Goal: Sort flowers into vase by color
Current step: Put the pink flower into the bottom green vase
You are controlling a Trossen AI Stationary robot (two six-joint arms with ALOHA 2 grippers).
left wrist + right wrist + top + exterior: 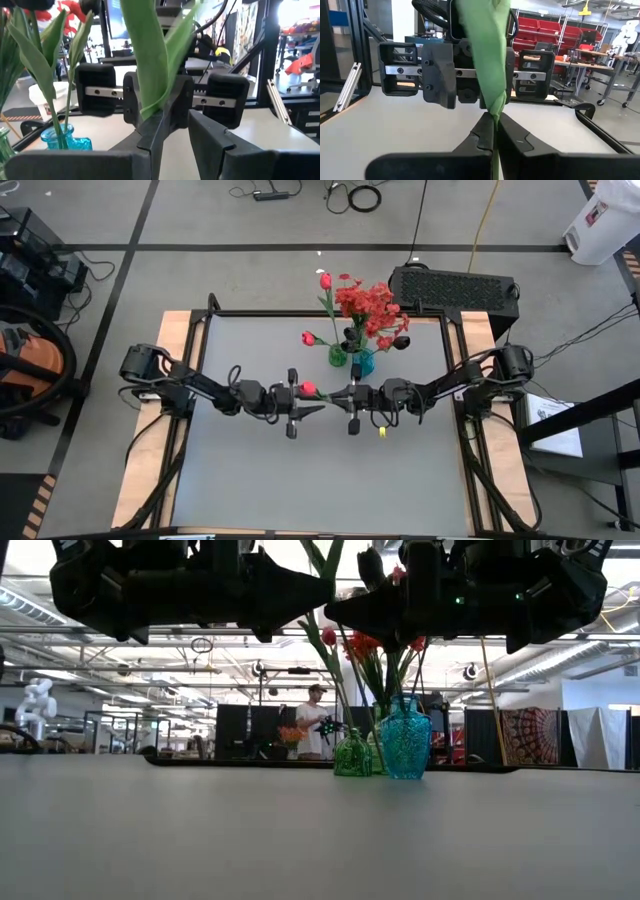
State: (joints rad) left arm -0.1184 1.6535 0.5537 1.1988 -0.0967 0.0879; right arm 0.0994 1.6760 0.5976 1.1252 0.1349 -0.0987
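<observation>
A tulip with a red bud (pixel 308 390) and a broad green leaf (pixel 150 60) is held above the middle of the table, where my two grippers meet tip to tip. My right gripper (pixel 493 132) is shut on its green part. My left gripper (pixel 170 150) is open, its fingers to one side of the right gripper's fingertips; whether they touch anything I cannot tell. Behind them stand a green vase (pixel 338 358) with red tulips and a blue vase (pixel 362 363) with red clustered blossoms and dark buds. My right gripper pinches the tulip's green leaf at its lower end (pixel 495 112) between its two shut fingers. The fingers come level from the table's right. The flower rises above the fingers, clear of the table, with its bud leaning over my left gripper.
A black box (pixel 455 288) lies beyond the table's far right corner. The grey tabletop (pixel 320 480) toward the near edge is bare. In the low view a person (pixel 315 725) stands far off in the room.
</observation>
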